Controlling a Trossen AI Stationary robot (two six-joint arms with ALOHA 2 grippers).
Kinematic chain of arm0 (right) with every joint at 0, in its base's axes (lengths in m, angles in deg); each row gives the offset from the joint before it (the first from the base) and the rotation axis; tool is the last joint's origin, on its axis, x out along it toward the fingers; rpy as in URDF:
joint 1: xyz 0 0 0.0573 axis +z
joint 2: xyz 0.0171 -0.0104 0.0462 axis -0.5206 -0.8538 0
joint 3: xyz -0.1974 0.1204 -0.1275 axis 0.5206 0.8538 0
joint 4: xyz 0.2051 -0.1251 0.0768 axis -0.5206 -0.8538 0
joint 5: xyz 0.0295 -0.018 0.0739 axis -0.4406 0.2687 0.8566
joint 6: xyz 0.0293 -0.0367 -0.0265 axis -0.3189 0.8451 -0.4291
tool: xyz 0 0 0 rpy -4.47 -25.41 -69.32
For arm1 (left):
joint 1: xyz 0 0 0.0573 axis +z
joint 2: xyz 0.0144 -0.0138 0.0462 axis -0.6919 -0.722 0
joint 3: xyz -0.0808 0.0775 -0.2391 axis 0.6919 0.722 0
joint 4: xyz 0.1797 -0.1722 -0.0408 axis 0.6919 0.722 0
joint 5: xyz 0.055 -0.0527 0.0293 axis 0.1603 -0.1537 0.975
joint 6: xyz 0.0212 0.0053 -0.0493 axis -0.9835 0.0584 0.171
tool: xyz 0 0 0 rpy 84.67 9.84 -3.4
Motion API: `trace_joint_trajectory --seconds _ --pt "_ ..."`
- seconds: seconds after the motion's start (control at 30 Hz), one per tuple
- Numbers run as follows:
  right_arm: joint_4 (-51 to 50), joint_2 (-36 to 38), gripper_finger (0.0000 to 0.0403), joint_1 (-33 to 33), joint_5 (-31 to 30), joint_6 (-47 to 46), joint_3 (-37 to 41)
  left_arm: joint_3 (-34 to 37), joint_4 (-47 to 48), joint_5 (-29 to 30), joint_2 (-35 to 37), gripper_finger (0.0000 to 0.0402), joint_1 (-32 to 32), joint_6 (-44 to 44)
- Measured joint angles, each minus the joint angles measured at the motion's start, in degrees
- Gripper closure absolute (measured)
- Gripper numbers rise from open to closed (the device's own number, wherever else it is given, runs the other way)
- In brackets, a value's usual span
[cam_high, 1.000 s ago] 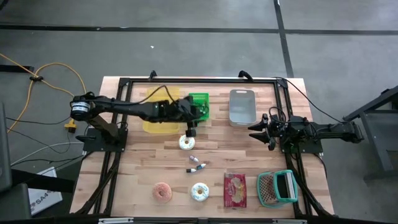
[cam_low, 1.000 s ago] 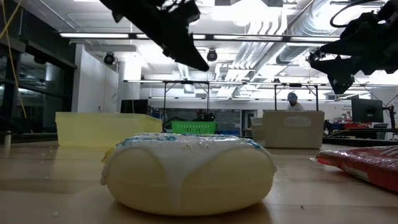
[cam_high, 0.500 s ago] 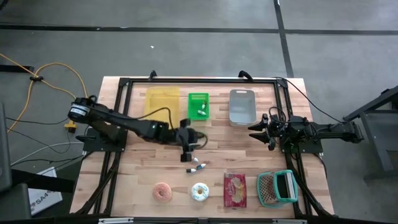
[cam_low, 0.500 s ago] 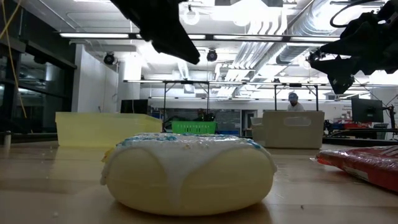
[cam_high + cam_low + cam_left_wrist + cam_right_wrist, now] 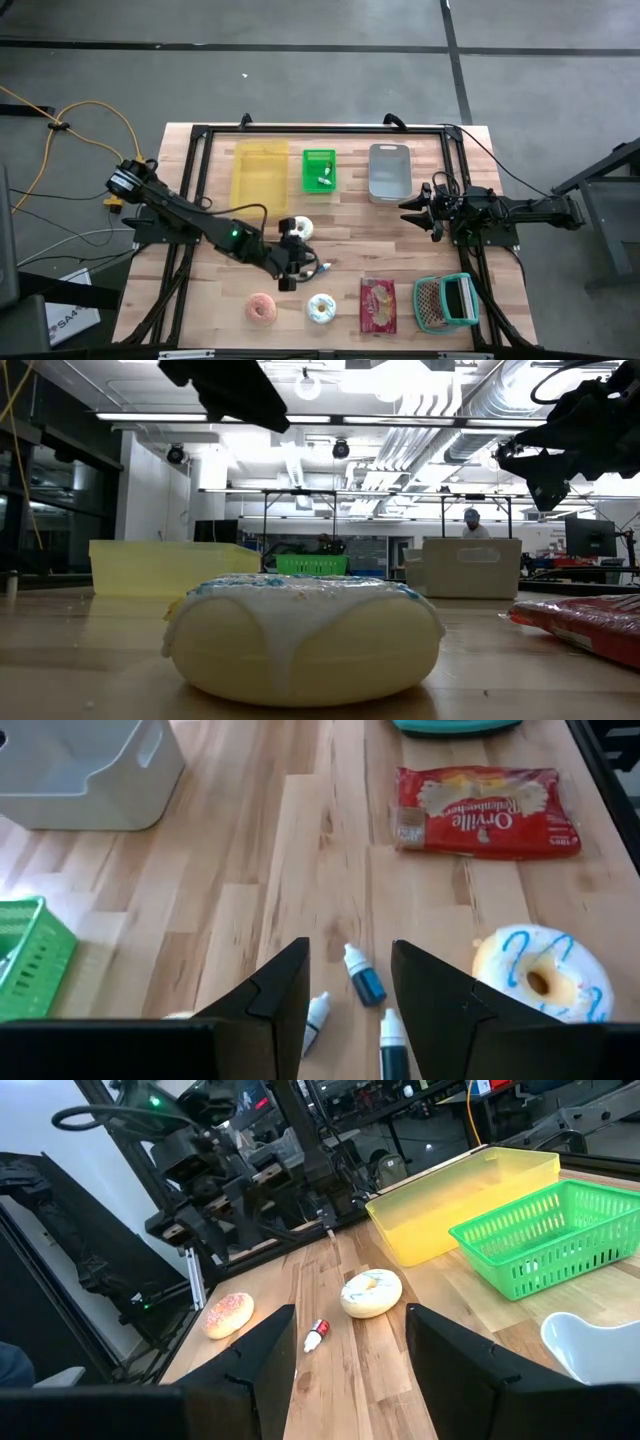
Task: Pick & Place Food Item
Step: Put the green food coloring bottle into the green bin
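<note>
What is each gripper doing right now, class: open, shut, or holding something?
Left gripper: open, empty, above the small bottles.
Right gripper: open, empty, waiting.

On the pale wooden table (image 5: pixel 220 290), the bin (image 5: pixel 260 172) is translucent yellow, the basket (image 5: pixel 319 171) beside it bright green, the tub (image 5: pixel 390 171) grey. One donut (image 5: pixel 262 308) is pink; another donut (image 5: pixel 541 972) wears white icing with blue squiggles. The popcorn packet (image 5: pixel 483 810) is red.

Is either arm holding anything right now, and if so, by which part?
Nothing is held. The left gripper hangs with open, empty jaws above the small bottles. The right gripper waits at the table's right side, also open and empty.
</note>
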Motion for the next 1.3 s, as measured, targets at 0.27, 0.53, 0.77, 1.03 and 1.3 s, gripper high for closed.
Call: trace_joint_trajectory --seconds 0.27,0.53,0.77,1.03,1.3 --pt "0.00 0.00 0.0228 0.00 0.00 0.01 0.00 0.02 1.19 0.09 -0.11 0.0266 -0.22 2.81" --pt "0.00 0.00 0.0228 -0.02 0.00 0.01 -0.01 0.13 2.79 -3.12 -2.37 0.0266 1.71 5.43" --pt "0.04 -0.19 0.0228 0.00 0.00 0.01 0.00 0.04 4.17 -8.37 -4.53 0.0266 3.83 7.74" --pt "0.17 -0.69 0.0228 0.00 -0.06 0.01 -0.02 -0.02 4.88 -13.25 -6.93 0.0266 5.31 8.97" --pt "0.07 -1.67 0.0228 -0.01 -0.01 0.01 -0.01 -4.09 8.34 -17.91 -7.85 0.0266 5.28 11.23"
